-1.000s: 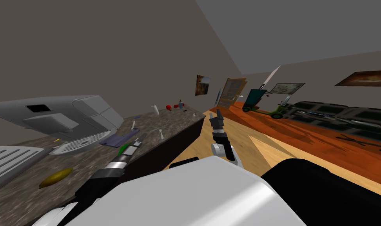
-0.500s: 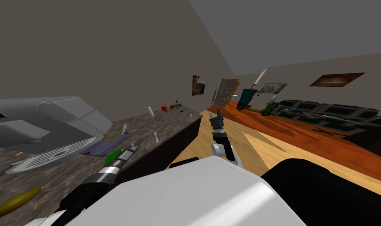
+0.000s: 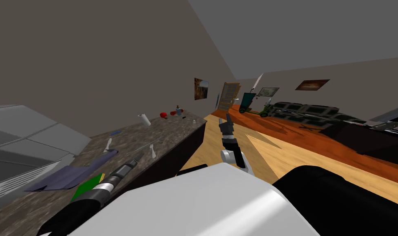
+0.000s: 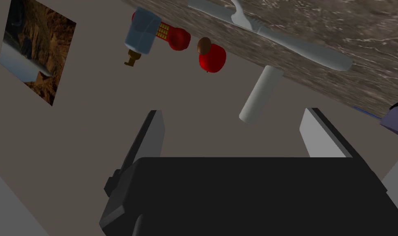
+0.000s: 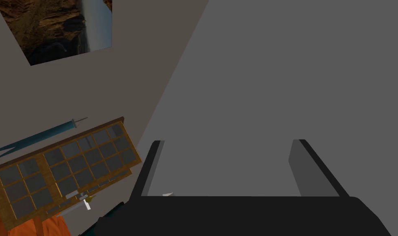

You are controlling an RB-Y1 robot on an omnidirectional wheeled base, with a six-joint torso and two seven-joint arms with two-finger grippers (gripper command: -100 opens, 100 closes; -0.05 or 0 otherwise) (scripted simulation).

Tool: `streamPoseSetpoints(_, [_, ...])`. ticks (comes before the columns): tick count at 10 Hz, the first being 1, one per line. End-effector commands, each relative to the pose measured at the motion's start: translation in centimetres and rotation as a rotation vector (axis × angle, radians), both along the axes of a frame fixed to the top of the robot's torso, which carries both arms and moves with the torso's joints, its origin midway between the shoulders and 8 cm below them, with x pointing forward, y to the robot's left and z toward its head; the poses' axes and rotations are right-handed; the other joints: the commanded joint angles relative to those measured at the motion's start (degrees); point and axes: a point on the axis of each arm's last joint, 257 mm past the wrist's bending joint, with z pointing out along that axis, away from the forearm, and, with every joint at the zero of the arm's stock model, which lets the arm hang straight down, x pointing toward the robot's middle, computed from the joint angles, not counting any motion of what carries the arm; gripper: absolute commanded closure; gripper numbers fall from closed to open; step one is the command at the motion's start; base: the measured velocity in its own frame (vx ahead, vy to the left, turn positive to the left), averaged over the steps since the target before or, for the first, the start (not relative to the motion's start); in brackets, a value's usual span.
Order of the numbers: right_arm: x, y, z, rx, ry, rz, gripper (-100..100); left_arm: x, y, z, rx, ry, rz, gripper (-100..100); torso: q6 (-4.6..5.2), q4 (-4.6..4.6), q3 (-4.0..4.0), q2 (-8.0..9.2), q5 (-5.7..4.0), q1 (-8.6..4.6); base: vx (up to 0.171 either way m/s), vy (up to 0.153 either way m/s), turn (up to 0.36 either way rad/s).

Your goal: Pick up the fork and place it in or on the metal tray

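A light grey fork [image 4: 276,39] lies flat on the dark marbled counter [image 4: 358,24], just beyond my left gripper [image 4: 231,112], which is open and holds nothing. In the head view a small white utensil [image 3: 152,150] lies near the counter's front edge, just right of the left gripper [image 3: 140,155]. I cannot tell if it is the same fork. A second white utensil [image 3: 108,144] lies further left. A grey ribbed tray [image 3: 10,184] shows at the left edge. My right gripper [image 3: 225,120] hangs open over the floor, off the counter [image 3: 173,129].
On the counter beyond the fork stand a white roll [image 4: 259,96], a red apple [image 4: 212,57] and a bottle [image 4: 143,35]. A purple cloth [image 3: 67,176] and a green item [image 3: 87,186] lie left of my arm. Wooden floor [image 3: 235,139] runs to the right.
My view has swung right along the counter: the grey appliance, ribbed tray and yellow item slid off to the left. The left arm sits lower and further left in the picture. Both grippers stay open.
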Motion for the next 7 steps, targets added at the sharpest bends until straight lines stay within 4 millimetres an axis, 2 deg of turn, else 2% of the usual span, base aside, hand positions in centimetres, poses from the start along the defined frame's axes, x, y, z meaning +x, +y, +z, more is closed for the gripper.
streamPoseSetpoints(1, [0.0,0.0,0.0,0.000,0.000,0.000,0,-0.8,2.1,-1.5,0.018,0.065,0.033,-100,0.00,0.00,0.00,0.00,0.00,0.00,0.073,-0.059,-0.212])
streamPoseSetpoints(2, [0.0,0.0,0.0,0.000,0.000,0.000,0,-1.5,3.3,-2.4,0.028,0.104,0.054,-100,0.01,0.00,-0.01,-0.01,0.00,-0.02,0.074,-0.059,-0.243])
streamPoseSetpoints(3, [0.0,0.0,0.0,0.000,0.000,0.000,0,-1.5,3.3,-2.4,0.028,0.104,0.054,-100,0.00,0.00,-0.01,-0.01,0.00,-0.02,0.049,-0.034,-0.058])
streamPoseSetpoints(7, [0.0,0.0,0.0,0.000,0.000,0.000,0,-4.4,7.8,-5.2,0.063,0.245,0.136,-100,0.00,0.01,0.02,0.03,0.01,0.04,0.059,-0.039,-0.200])
